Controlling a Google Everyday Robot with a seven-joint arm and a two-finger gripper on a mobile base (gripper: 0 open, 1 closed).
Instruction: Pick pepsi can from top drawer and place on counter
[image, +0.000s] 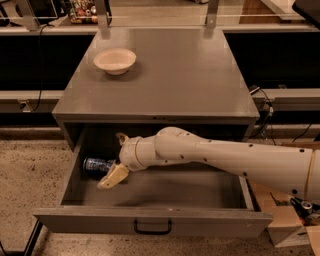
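Observation:
The pepsi can (96, 164), blue with silver ends, lies on its side at the back left of the open top drawer (150, 220). My gripper (111, 161) is inside the drawer at the can's right end. It is open, with one beige finger (113, 176) in front of the can and the other (121, 138) behind it. The white arm reaches in from the right. The grey counter (175, 75) lies above the drawer.
A beige bowl (115, 60) stands on the counter's back left. The drawer front has a black handle (152, 229). A cardboard box (287, 220) sits on the floor to the right of the drawer. Two metal posts rise at the counter's back edge.

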